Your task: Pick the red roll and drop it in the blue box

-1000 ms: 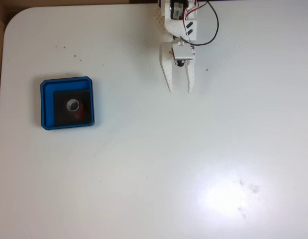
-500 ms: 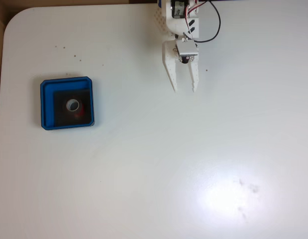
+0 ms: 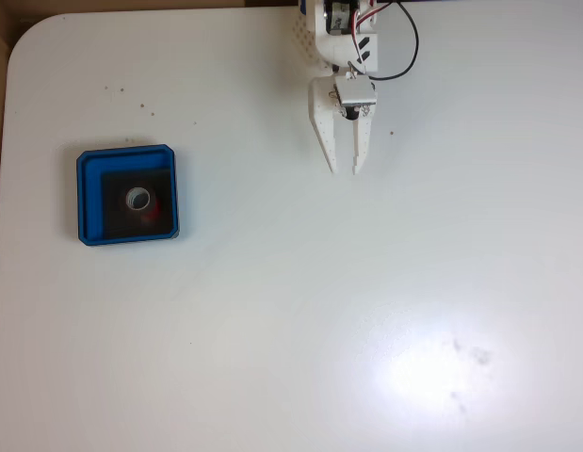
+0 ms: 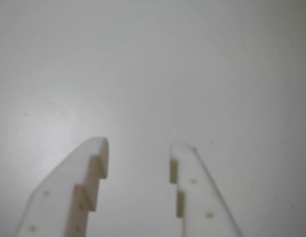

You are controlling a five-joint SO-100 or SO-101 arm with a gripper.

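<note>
The red roll lies inside the blue box at the left of the table in the fixed view, pale core up, a bit of red at its lower right. My white gripper hangs at the top centre, far to the right of the box, tips pointing down the picture. Its fingers stand a little apart with nothing between them. In the wrist view the gripper shows two white fingers over bare white table, a gap between them.
The white table stretches wide below and right of the arm, with a bright glare patch at lower right. A black cable loops off the arm. The table's rounded corner is at top left.
The gripper swung slightly right, then its fingers narrowed from a wider opening. The roll and box have not moved.
</note>
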